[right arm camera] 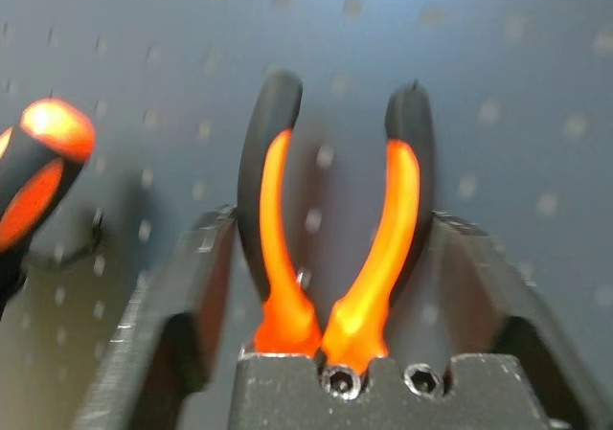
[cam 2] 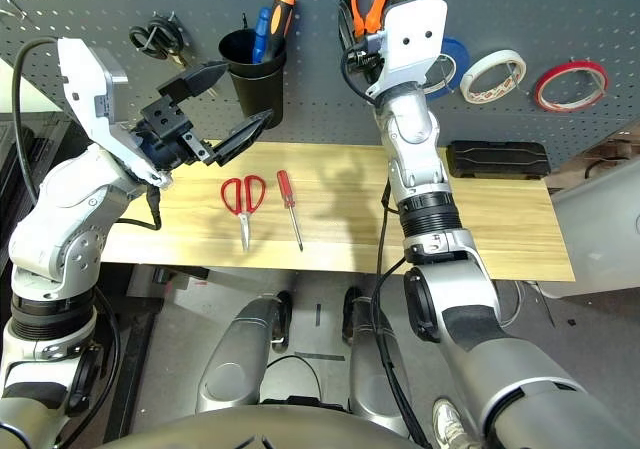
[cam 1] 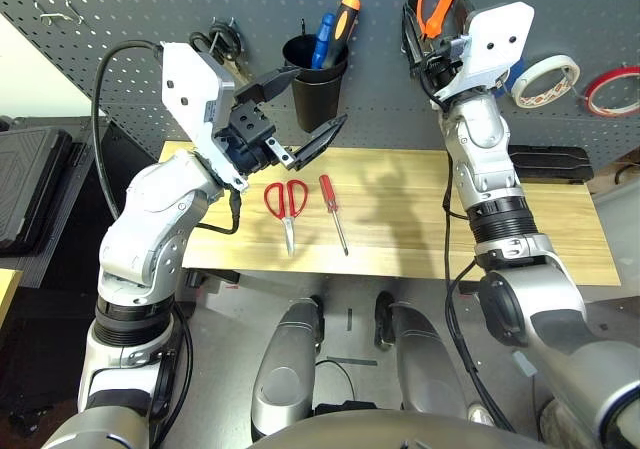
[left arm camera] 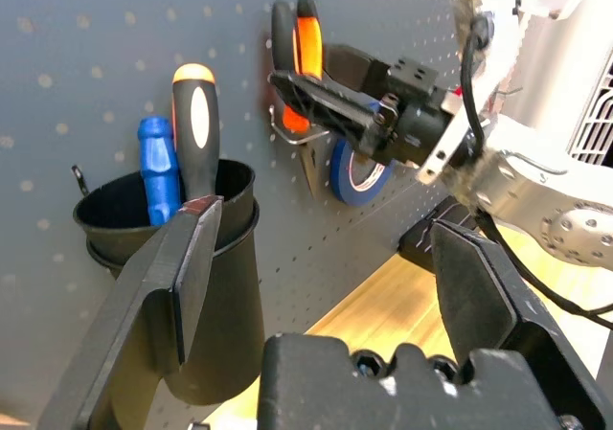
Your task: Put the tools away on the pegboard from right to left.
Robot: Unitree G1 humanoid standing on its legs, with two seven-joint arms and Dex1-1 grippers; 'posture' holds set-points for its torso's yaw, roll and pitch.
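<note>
Two tools lie lengthwise below the wide-open, empty left gripper: scissors, screwdriver; right gripper (spread) apparently releases hung pliers.

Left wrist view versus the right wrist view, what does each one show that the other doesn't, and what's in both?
Left wrist view alone: the black cup holding a blue-handled tool, a blue tape roll, a strip of the wooden table, the right end effector seen from outside, and the left end effector, open and empty.

Right wrist view alone: a close look between the right end effector's fingers, standing on either side of the pliers' handles.

Both: the pliers against the pegboard, and the orange-and-black screwdriver handle.
</note>
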